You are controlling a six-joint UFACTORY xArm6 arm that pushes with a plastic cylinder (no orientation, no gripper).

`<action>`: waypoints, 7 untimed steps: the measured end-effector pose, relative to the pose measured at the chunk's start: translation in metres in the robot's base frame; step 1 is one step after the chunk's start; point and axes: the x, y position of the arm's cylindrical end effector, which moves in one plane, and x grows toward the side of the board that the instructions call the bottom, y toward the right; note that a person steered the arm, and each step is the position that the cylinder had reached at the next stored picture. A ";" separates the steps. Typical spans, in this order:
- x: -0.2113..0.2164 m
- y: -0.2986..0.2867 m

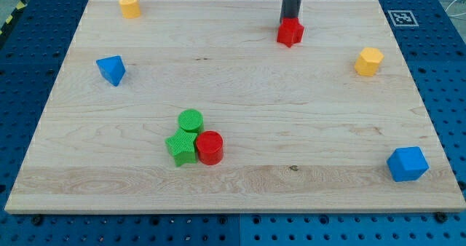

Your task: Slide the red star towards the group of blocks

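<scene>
The red star point(290, 33) lies near the view's top, right of centre, on the wooden board point(240, 93). My tip point(291, 19) stands right behind it, touching its top edge; the dark rod rises out of the view's top. The group of blocks sits low and left of centre: a green cylinder point(191, 120), a green star point(181, 148) and a red cylinder point(210, 147), all touching. The group lies well below and to the left of the red star.
A yellow block point(129, 5) with a rounded top sits at the top left. A blue triangular block point(111, 70) is at the left. A yellow hexagonal block point(368, 60) is at the right. A blue block point(407, 164) is at the bottom right corner.
</scene>
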 end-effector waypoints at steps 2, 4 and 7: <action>0.094 -0.048; 0.076 -0.072; 0.040 0.006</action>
